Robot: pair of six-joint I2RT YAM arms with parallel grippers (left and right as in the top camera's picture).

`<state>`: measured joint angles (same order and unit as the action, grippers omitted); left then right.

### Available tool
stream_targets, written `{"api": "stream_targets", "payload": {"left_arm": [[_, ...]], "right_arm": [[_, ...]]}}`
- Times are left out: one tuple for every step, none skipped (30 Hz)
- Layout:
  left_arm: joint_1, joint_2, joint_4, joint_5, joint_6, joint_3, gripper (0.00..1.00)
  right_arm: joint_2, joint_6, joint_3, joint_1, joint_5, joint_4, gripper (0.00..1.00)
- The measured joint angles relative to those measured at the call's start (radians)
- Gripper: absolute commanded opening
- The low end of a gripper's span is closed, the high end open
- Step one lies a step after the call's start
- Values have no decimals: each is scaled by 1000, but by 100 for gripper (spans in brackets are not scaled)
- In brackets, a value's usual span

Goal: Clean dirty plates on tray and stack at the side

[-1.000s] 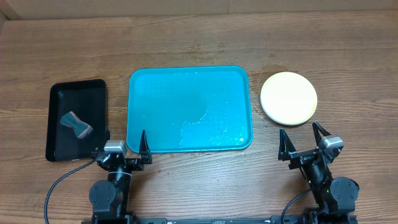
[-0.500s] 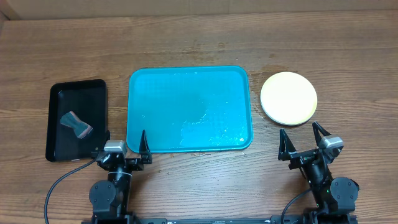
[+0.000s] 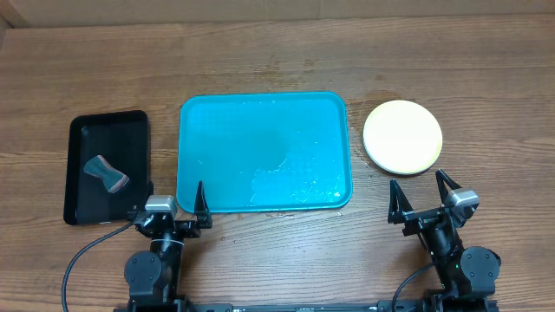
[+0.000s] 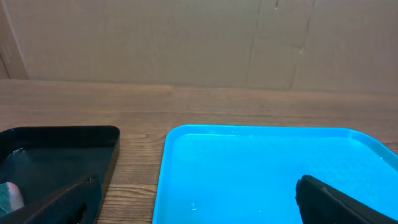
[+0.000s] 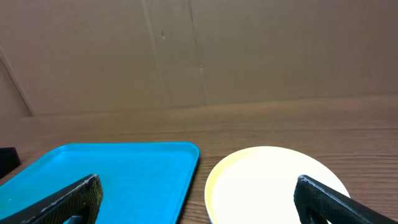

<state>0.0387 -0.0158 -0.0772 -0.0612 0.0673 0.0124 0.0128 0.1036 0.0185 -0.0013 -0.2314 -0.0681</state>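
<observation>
The teal-blue tray [image 3: 264,152] lies in the middle of the table with nothing on it but a wet sheen; it also shows in the left wrist view [image 4: 261,168] and the right wrist view [image 5: 118,174]. A stack of plates [image 3: 402,136] sits on the wood to the tray's right, pale top plate over a yellow-green rim [image 5: 273,180]; lower plates are hidden. My left gripper [image 3: 169,201] is open and empty at the tray's front left corner. My right gripper [image 3: 425,195] is open and empty just in front of the plate stack.
A smaller black tray [image 3: 108,166] stands left of the teal tray and holds a grey sponge [image 3: 107,172]; its corner shows in the left wrist view [image 4: 62,155]. A cardboard wall [image 4: 199,43] runs along the table's far edge.
</observation>
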Motion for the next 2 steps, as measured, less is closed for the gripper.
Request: {"api": "stream_targets", "payload": {"left_arm": [[0,0,0,0,0,0,100],[0,0,0,0,0,0,100]], "right_arm": [[0,0,0,0,0,0,100],[0,0,0,0,0,0,100]]}}
